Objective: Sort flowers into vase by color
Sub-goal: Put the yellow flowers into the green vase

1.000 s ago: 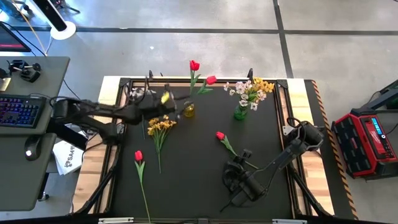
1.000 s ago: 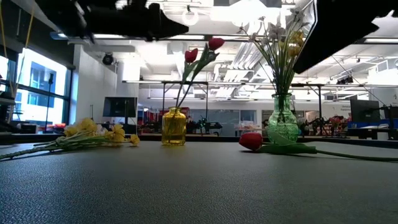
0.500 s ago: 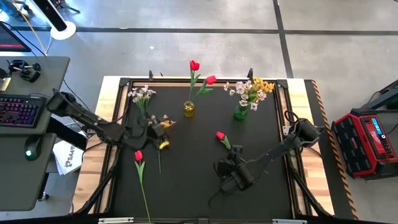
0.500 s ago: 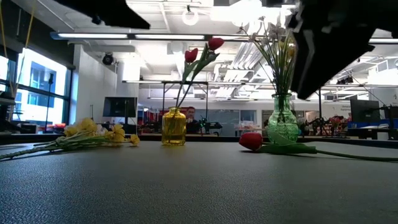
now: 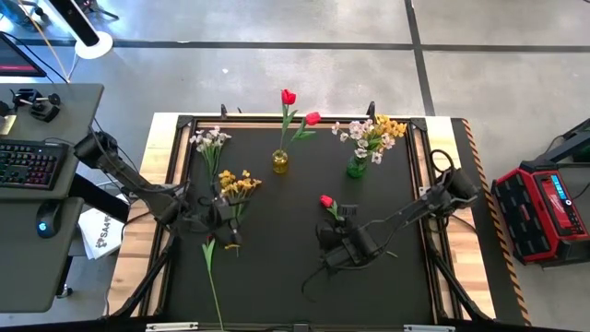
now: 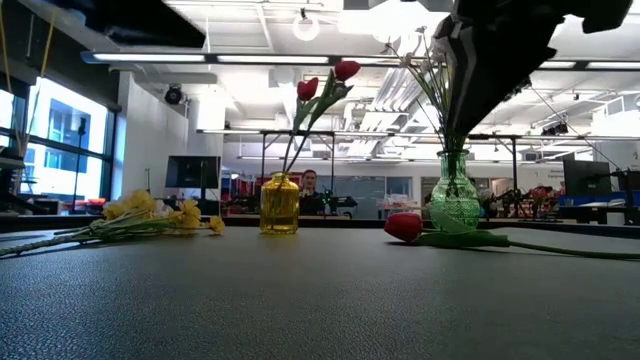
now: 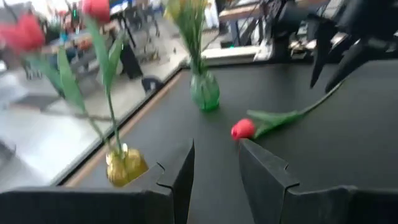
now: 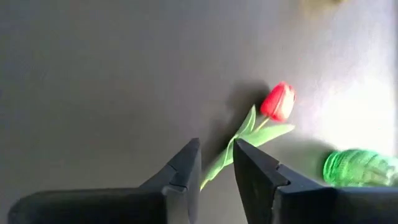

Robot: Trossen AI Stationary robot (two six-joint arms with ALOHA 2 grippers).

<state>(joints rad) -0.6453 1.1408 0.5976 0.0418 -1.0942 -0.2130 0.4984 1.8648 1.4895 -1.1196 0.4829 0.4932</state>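
Note:
A red tulip lies flat on the black table, with its stem running toward my right gripper. The gripper hovers open above the stem, one finger on each side, clear of it. My left gripper hangs open over the head end of a second red tulip, whose stem runs toward the near edge. Its head is hidden. Yellow sprays and white sprays lie on the table. The yellow vase holds two red tulips, and the green vase holds white and yellow sprays.
Both vases stand near the far edge, with tall flowers reaching above them. The table's middle and near right part are bare black mat. A desk with a keyboard is beyond the left edge and a red case beyond the right. A person shows far behind.
My left arm has swung from beside the yellow vase toward the near edge and now hangs over the left tulip's head, uncovering the white sprays. My right gripper has moved from the near right area toward the far edge and left, arriving over the middle tulip's stem.

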